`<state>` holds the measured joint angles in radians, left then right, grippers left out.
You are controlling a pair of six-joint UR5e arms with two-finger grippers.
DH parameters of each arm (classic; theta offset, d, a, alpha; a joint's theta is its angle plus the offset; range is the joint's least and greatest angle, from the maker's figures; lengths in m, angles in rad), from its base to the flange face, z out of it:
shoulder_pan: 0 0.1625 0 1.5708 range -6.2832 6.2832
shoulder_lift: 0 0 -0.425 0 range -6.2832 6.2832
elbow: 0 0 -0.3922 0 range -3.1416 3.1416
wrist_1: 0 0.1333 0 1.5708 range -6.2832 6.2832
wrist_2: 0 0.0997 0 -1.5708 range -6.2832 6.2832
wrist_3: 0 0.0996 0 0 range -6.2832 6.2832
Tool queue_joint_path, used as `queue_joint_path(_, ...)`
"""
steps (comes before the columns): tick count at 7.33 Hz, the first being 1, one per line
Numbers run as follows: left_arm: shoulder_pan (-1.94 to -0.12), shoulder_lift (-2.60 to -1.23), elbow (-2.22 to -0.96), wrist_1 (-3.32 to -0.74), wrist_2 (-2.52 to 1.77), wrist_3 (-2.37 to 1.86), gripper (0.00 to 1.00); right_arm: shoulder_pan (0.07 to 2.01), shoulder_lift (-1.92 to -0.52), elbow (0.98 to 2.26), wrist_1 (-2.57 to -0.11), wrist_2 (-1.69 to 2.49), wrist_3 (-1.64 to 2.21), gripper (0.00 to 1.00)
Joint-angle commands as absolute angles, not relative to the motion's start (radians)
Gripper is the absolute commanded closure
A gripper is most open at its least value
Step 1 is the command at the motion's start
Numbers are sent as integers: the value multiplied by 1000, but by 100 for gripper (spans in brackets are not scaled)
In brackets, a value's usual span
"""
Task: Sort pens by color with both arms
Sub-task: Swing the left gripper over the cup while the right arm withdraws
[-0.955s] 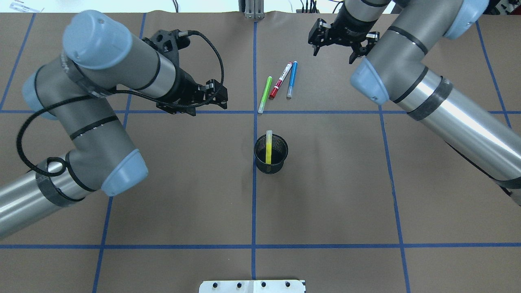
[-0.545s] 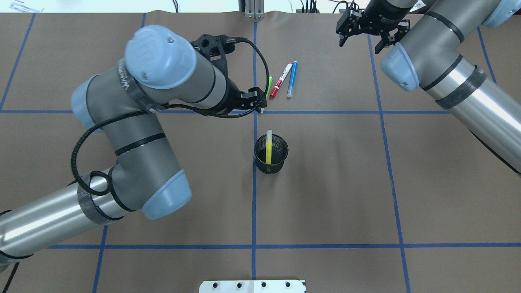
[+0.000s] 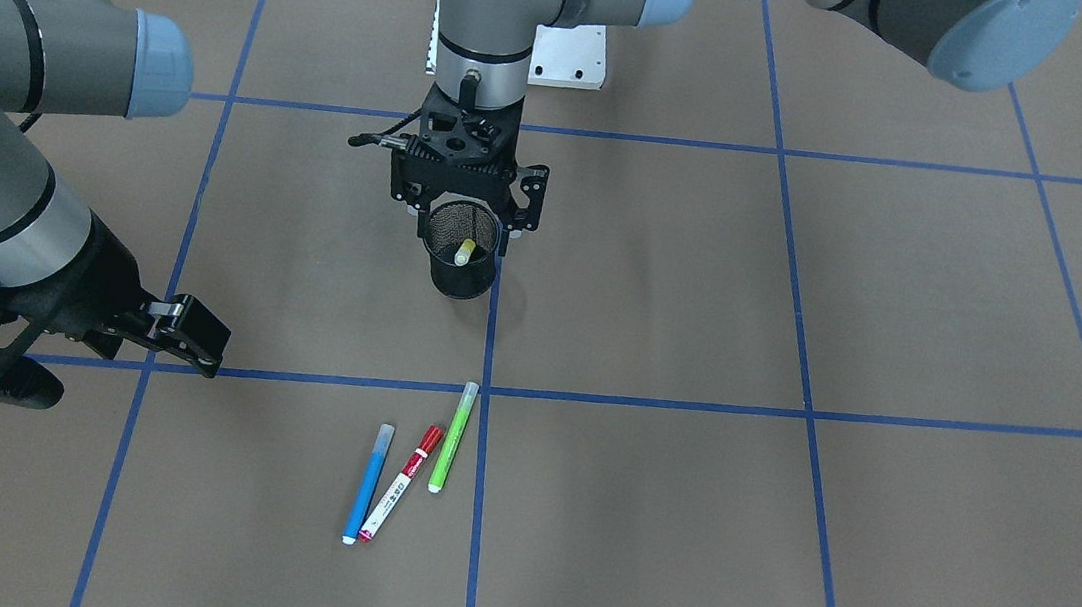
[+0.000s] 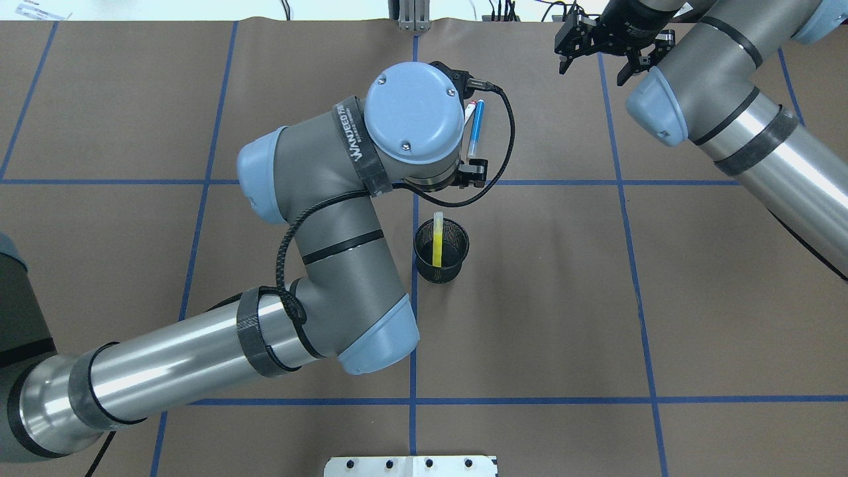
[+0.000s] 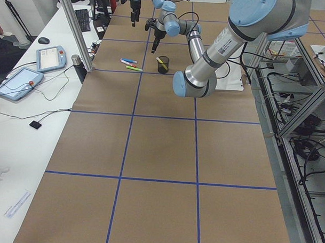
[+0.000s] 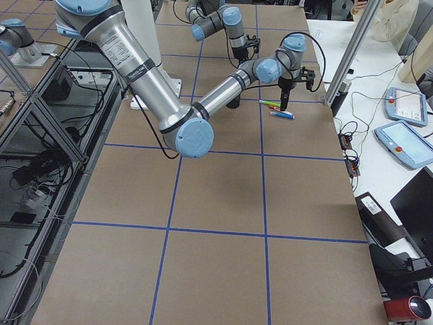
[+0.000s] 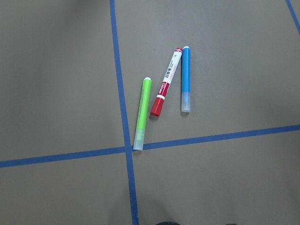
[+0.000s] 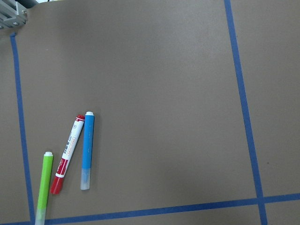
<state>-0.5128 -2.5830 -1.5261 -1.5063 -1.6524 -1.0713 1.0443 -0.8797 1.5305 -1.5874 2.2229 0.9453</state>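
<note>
The left arm's black two-finger gripper hangs pointing down, fingers spread and empty, above three slim marker pens lying side by side on the brown paper table: the lime green pen, the white-bodied pen with red cap and the blue pen. Seen from overhead, they lie at twelve o'clock from the black mesh cup, which holds the yellow pen. The right gripper, fingers apart and empty, hovers at two o'clock.

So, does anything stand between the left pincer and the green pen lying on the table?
Nothing visible does. The left pincer hangs open above the pens, and its wrist view shows the green pen fully uncovered on the brown paper. The red-capped pen lies close beside it but apart, so it should not block a straight descent.
</note>
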Motion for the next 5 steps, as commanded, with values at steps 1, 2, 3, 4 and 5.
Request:
queue_joint_path(1, -494, -2589, -1452, -1564, -1652, -1063, 14, 1042, -881, 1526, -1586, 2220, 946, 2)
queue_joint_path(2, -494, -2588, -1422, -1609, -1654, -1072, 15, 1040, -881, 1526, -1586, 2220, 948, 2)
queue_joint_path(3, -494, -2585, -1422, -1614, -1654, -1086, 17, 1040, -881, 1528, -1586, 2218, 948, 2)
queue_joint_path(4, -492, -2582, -1419, -1626, -1655, -1141, 20, 1040, -881, 1528, -1586, 2218, 950, 2)
queue_joint_path(5, -492, -2571, -1423, -1631, -1655, -1147, 21, 1039, -879, 1528, -1586, 2217, 950, 2)
